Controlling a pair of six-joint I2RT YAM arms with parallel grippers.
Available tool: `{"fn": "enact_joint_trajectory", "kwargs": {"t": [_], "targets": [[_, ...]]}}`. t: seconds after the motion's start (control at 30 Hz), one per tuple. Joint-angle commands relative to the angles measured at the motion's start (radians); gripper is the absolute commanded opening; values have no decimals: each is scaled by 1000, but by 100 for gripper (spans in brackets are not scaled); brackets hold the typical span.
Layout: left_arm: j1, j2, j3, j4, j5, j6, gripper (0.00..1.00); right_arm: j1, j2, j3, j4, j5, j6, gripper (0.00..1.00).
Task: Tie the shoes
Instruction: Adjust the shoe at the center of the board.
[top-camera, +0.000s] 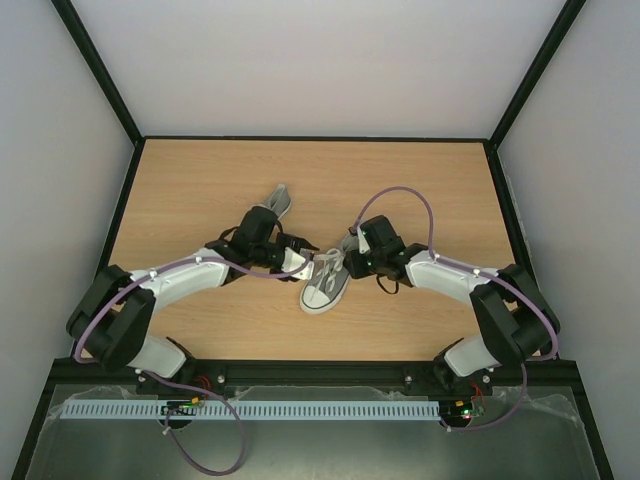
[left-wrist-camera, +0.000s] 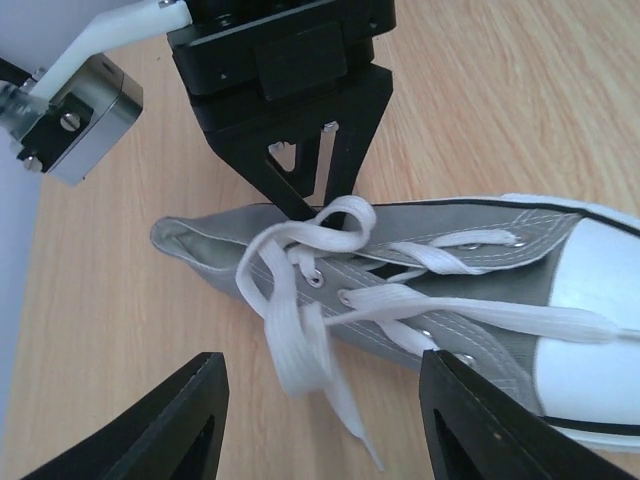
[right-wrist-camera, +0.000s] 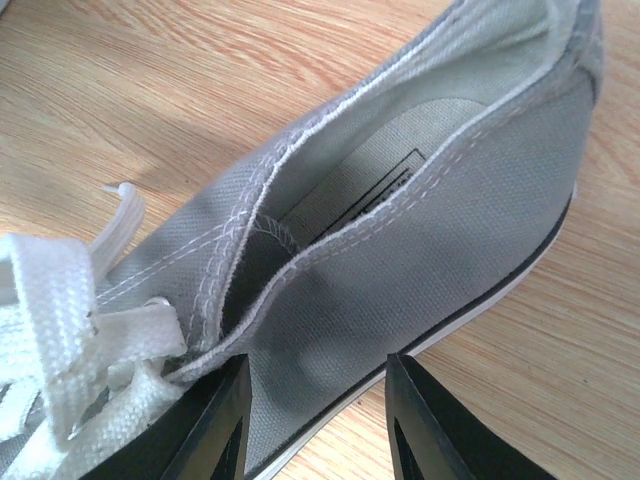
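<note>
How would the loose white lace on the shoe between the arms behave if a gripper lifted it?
Probably floppy: the lace curls and drapes limply over the shoe onto the table. Likely light and flat-woven, so it may slip from a loose pinch.

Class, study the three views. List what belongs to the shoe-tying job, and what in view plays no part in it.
Belongs to the job:
- near shoe
- its laces
- far shoe
- left gripper
- right gripper

Plays no part:
- purple cables
- white slotted strip along the front edge
- table, only the surface worked on
</note>
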Motion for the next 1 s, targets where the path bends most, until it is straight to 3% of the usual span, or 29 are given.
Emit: {"fn": "enact_joint_trajectory", "kwargs": {"t": [0.0,0.37,0.8,0.97], "targets": [[-5,47,53,40,-3,150,56,-13,-1,33,-5,-30,-42,39],[-6,70,78,-43,-12,217,51,-21,69,87,4,-69,-94,39],[-55,52,87,-47,-17,254,54,-21,68,109,-17,-100,-115,39],[-55,63,75,-43,-54,279,48,-21,52,111,-38,-94,-111,39]]}}
